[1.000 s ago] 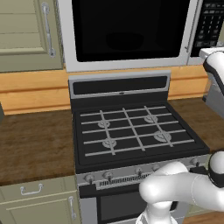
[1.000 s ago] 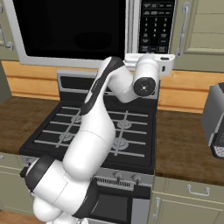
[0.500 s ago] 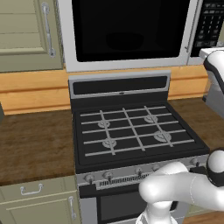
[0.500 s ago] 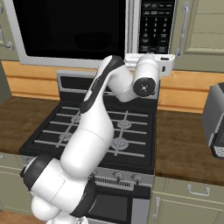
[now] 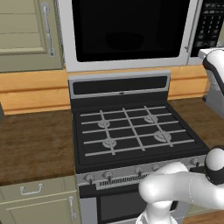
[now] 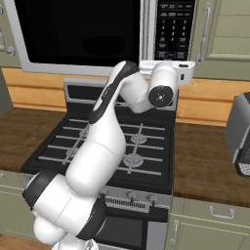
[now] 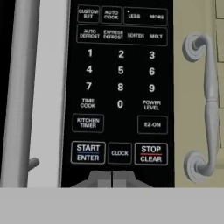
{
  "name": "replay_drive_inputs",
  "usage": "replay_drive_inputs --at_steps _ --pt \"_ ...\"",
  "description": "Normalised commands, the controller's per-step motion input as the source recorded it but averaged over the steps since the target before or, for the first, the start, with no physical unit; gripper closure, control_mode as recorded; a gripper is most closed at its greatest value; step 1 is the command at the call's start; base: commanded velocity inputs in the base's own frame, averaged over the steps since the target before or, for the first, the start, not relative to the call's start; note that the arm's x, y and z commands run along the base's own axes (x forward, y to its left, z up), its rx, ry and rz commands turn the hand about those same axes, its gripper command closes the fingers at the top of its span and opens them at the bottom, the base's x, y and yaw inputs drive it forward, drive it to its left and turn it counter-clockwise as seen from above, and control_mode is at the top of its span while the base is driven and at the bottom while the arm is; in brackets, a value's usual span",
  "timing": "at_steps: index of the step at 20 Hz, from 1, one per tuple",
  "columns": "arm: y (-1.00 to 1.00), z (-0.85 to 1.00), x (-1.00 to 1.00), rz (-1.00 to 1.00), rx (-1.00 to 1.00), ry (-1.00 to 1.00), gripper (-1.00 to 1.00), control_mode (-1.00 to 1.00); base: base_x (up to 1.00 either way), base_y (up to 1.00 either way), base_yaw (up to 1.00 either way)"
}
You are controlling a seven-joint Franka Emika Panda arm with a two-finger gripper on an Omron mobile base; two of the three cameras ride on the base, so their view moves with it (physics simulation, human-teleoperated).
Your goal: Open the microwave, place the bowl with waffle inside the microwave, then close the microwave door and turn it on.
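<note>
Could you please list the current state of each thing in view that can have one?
microwave door: closed.
gripper: jaws shut, empty, close below the CLOCK key.
stove: burners bare, no flame visible.
cabinet door: closed.

Microwave [image 5: 131, 35] above the stove, door [image 6: 78, 36] shut.
Silver-grey frame, black glass; grey bar handle [image 7: 22, 87] left of the dark keypad [image 7: 119, 87].

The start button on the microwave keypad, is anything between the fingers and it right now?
Nothing visible is in the way. In the hand view the shut gripper points at the microwave keypad, its tips just under the CLOCK key, with START/ENTER beside that.
</note>
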Motion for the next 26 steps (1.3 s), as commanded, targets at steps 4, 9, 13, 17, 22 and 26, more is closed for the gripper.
replay_drive_inputs --at_steps 4,9,13,17,22,26 --pt "0.03 0.0 0.05 0.0 0.0 0.11 1.0 -1.0 0.0 0.0 0.0" --pt "0.18 0.01 0.09 0.01 0.0 0.12 1.0 -1.0 0.0 0.0 0.0" --pt "0.21 0.27 0.03 0.09 0.0 0.0 1.0 -1.0 0.0 0.0 0.0" --pt "0.1 0.06 0.04 0.05 -0.02 -0.05 1.0 -1.0 0.0 0.0 0.0" --pt "0.0 -0.16 0.0 0.0 -0.01 0.07 1.0 -1.0 0.0 0.0 0.0" --pt "0.0 -0.15 0.0 0.0 0.0 0.0 1.0 -1.0 0.0 0.0 0.0"
